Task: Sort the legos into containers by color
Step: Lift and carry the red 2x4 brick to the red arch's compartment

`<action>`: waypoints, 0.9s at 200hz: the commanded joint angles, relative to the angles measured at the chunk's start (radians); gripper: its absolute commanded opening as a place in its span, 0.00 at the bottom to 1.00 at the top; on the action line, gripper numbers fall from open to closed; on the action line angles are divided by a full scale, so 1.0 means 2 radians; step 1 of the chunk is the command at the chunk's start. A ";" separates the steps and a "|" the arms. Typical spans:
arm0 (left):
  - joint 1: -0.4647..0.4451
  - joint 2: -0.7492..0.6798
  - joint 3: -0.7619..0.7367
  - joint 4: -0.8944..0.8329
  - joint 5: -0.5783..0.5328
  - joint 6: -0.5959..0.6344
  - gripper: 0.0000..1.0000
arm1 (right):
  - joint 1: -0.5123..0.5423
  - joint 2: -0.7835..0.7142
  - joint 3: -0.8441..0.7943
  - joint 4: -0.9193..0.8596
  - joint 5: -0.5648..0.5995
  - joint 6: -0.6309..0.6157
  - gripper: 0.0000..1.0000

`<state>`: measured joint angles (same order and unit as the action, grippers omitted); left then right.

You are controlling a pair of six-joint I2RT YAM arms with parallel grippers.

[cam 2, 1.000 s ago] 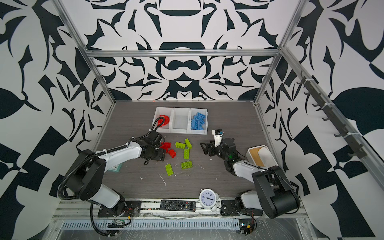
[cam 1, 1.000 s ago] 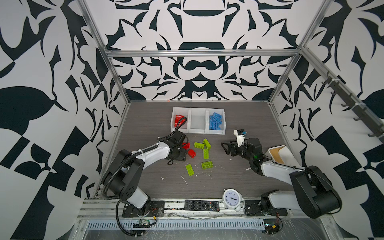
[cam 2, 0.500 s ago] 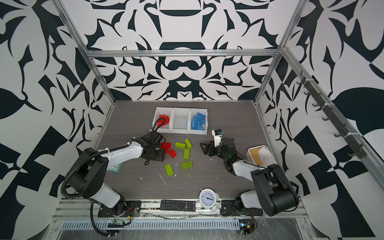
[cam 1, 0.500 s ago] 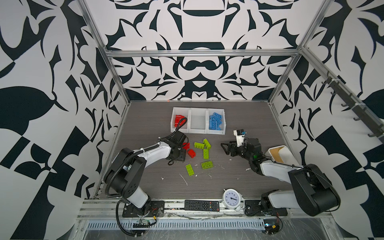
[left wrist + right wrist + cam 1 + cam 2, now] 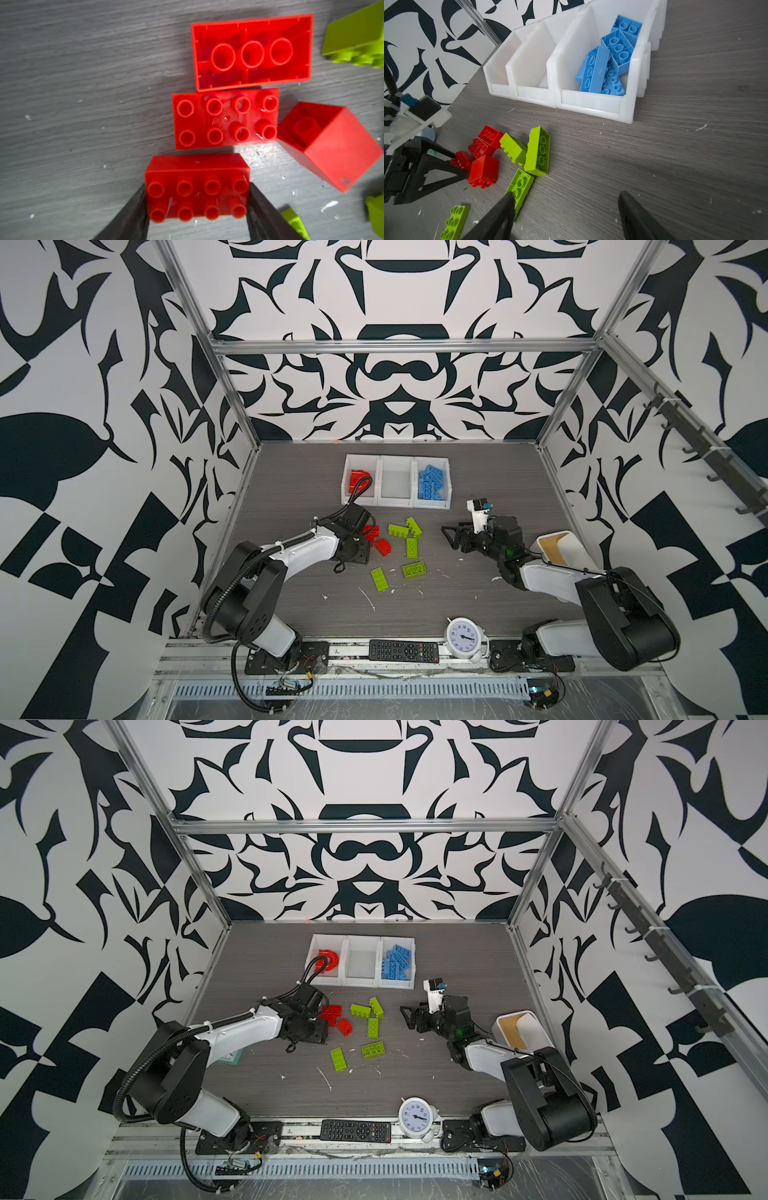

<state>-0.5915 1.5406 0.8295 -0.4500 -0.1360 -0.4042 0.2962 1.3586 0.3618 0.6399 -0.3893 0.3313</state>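
Note:
My left gripper (image 5: 197, 199) is shut on a red lego brick (image 5: 197, 187), its fingers pressed on the two short ends, low over the table. Just beyond lie a studs-up red brick (image 5: 225, 118), an upside-down one (image 5: 251, 52) and a tipped one (image 5: 332, 145). In both top views this gripper (image 5: 365, 537) sits at the red cluster (image 5: 344, 1026). Several lime green legos (image 5: 412, 547) lie to the right. The containers (image 5: 397, 502) hold red pieces on the left and blue legos (image 5: 608, 62) on the right; the middle one is empty. My right gripper (image 5: 566, 205) stands open and empty, right of the green bricks.
A larger white tub with tan interior (image 5: 561, 549) stands at the right edge. A white clock (image 5: 463, 637) and a black remote (image 5: 404, 651) lie along the front rail. Small white scraps dot the grey table.
My left gripper's fingers have closed in onto the red brick. The right arm has not moved.

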 commanded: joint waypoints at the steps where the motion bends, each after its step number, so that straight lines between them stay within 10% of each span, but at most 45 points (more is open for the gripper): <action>1: -0.002 -0.020 0.010 -0.032 -0.004 -0.005 0.52 | 0.001 0.001 0.018 0.011 -0.005 0.002 0.80; 63: 0.000 -0.052 0.061 -0.077 -0.004 0.026 0.51 | 0.001 -0.001 0.018 0.008 0.001 0.002 0.80; 180: 0.079 0.120 0.288 -0.011 -0.018 0.171 0.50 | 0.001 -0.019 0.016 -0.006 0.011 -0.003 0.80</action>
<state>-0.4549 1.7081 1.3193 -0.5209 -0.1589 -0.1497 0.2962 1.3510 0.3637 0.6235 -0.3782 0.3325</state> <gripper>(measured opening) 0.678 0.799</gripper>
